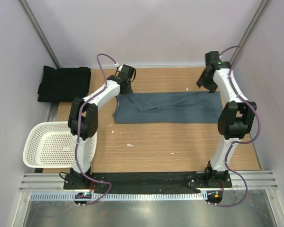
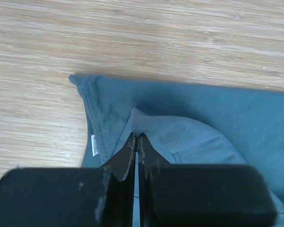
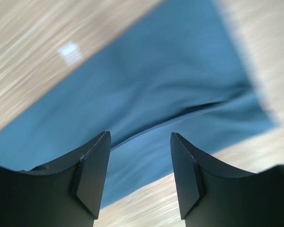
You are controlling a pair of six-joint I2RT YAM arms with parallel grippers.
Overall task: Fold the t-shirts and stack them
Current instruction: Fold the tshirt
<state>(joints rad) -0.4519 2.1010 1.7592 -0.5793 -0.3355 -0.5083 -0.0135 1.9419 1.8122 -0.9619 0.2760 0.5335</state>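
Blue-grey t-shirt (image 1: 168,108) lies with its long axis left-right, beyond the basket (image 1: 52,144). Left hand (image 2: 136,138) is clenched on its left end; right hand (image 3: 139,137) is released above its right end.

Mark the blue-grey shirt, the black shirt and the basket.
Blue-grey shirt (image 1: 174,109): top view, middle of the cloth.
Black shirt (image 1: 64,84): top view, middle of the heap.
Basket (image 1: 54,146): top view, bare perforated floor.

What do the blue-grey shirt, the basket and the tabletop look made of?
Blue-grey shirt: soft matte knit cloth, likely cotton; it creases, hems are stitched. Basket: glossy white plastic, moulded with hole rows. Tabletop: wood-grain surface, maybe laminate; streaked grain shows.
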